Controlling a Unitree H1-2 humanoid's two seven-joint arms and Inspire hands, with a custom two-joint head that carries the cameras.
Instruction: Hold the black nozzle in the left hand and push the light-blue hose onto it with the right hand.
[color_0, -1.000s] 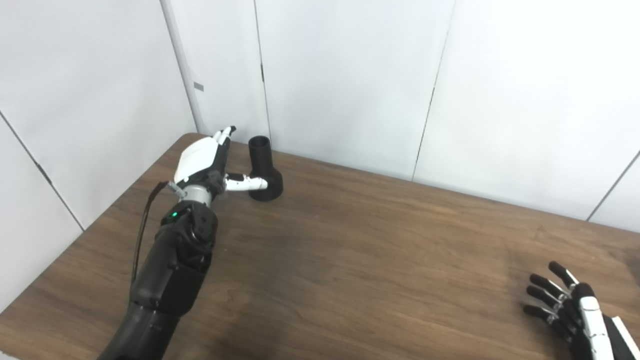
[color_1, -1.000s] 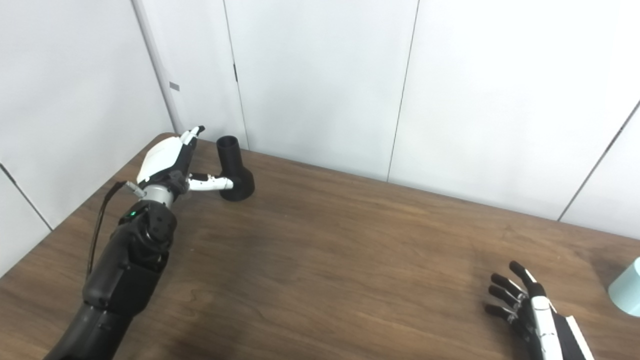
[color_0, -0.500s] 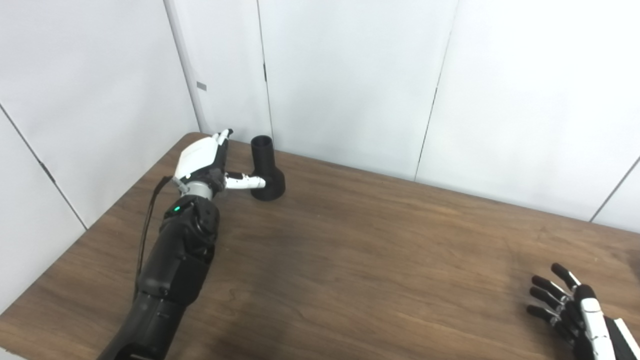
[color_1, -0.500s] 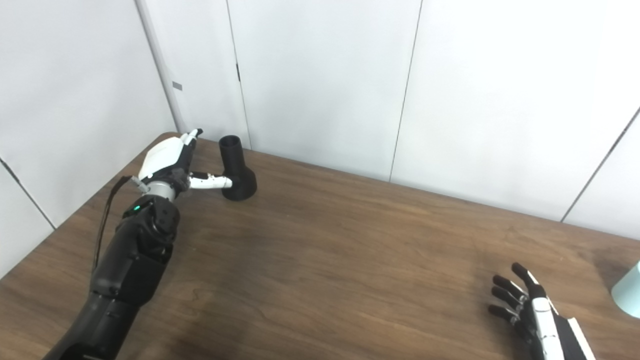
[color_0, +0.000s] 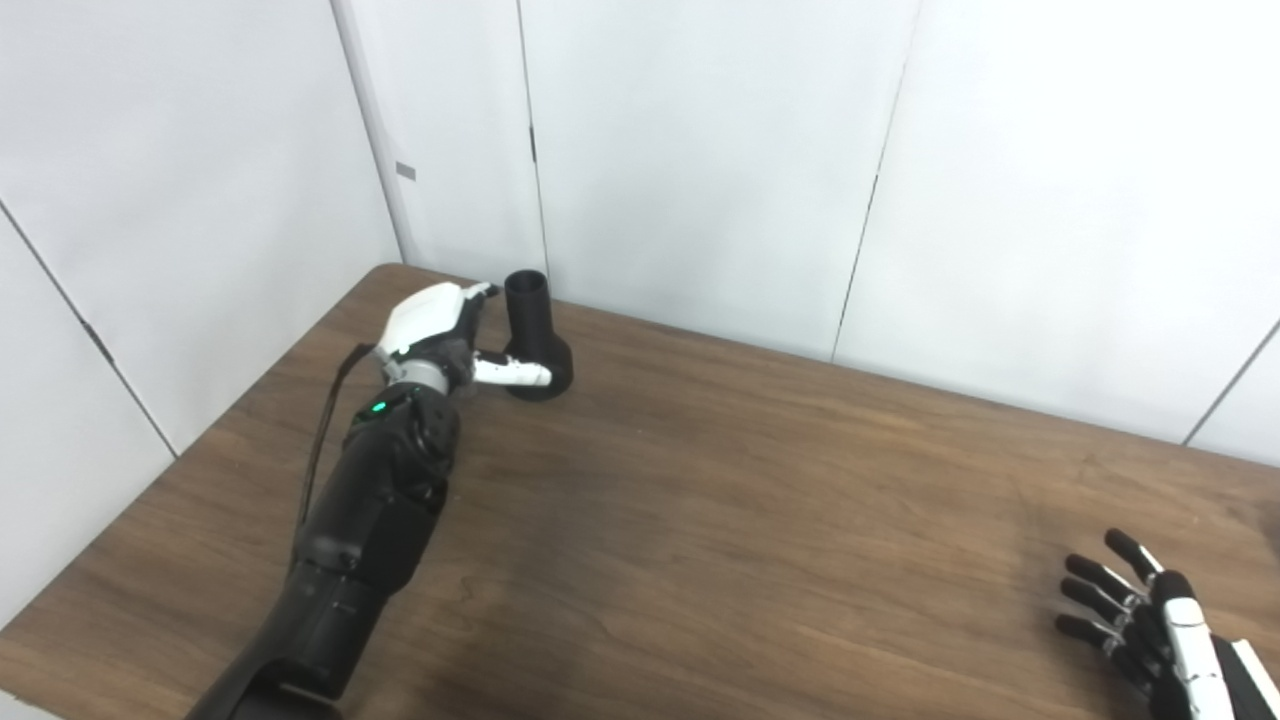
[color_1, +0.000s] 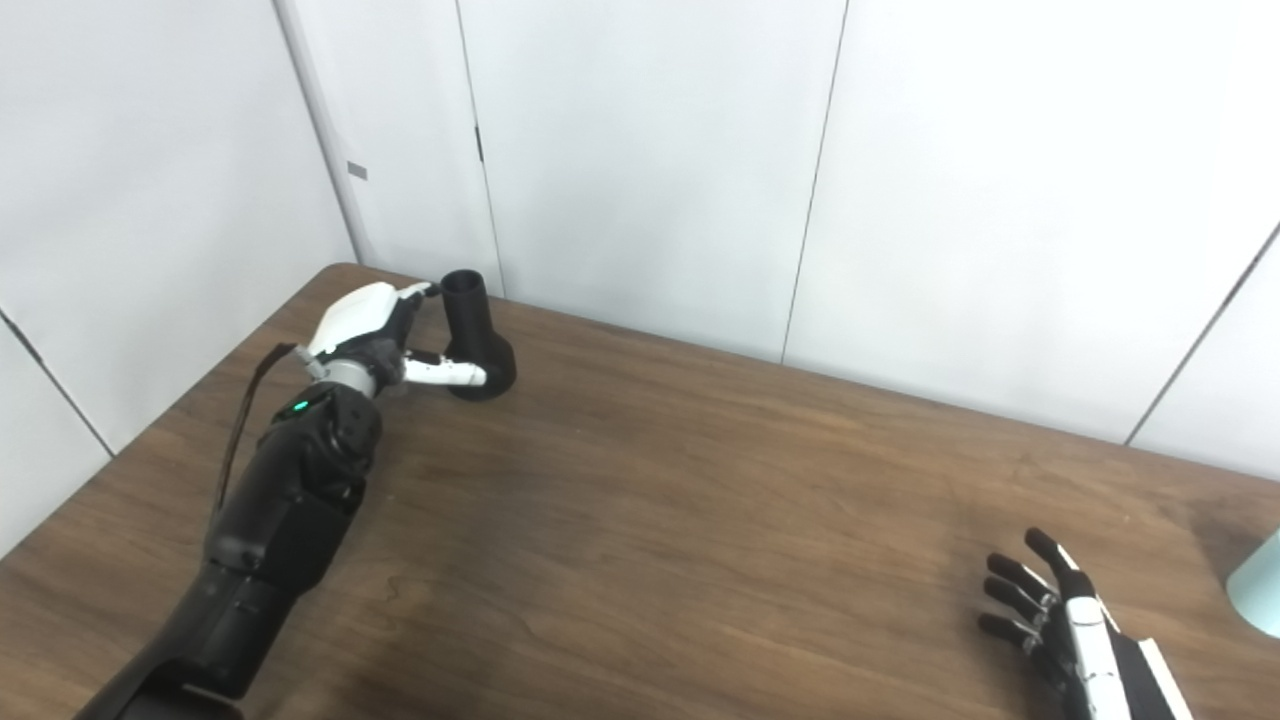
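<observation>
Brown wooden table (color_0: 700, 540) across most of the view, backed by white wall panels (color_0: 700, 150). Long black left arm (color_0: 370, 520) reaching from the bottom edge to the far left corner. At its end, left hand (color_0: 437, 322), white-backed, fingers spread and holding nothing, thumb stretched out in front of the flared foot of the nozzle (color_0: 533, 330); contact there impossible to tell. Fingertips close by the neck, not wrapped round it. Nozzle black, upright on its wide base, open narrow end upward, just beside the back edge of the table near the wall. Well apart at the bottom right, right hand (color_1: 1065, 625), fingers splayed, empty, low over the wood. Near it at the right edge of the right eye view, a sliver of light-blue hose (color_1: 1262, 598) on the table.
</observation>
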